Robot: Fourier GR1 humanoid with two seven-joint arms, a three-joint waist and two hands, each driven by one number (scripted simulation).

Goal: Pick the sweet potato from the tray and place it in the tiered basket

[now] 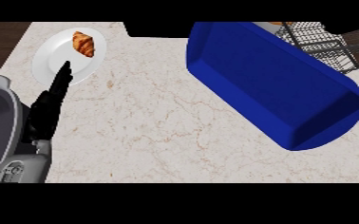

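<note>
Marble counter (175,123) bears a blue tray (266,76) beside a wire basket (319,42); left hand (43,111), fingers (63,76) straight, overlaps a plate (51,57) with a croissant (82,43).

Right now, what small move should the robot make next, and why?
Probably look up toward the basket to check it. The tray shows nothing on it, an orange-brown bit shows beside the basket at the top edge, perhaps the sweet potato, and the right hand just shows at the top right edge. The left hand rests open by the plate.
</note>
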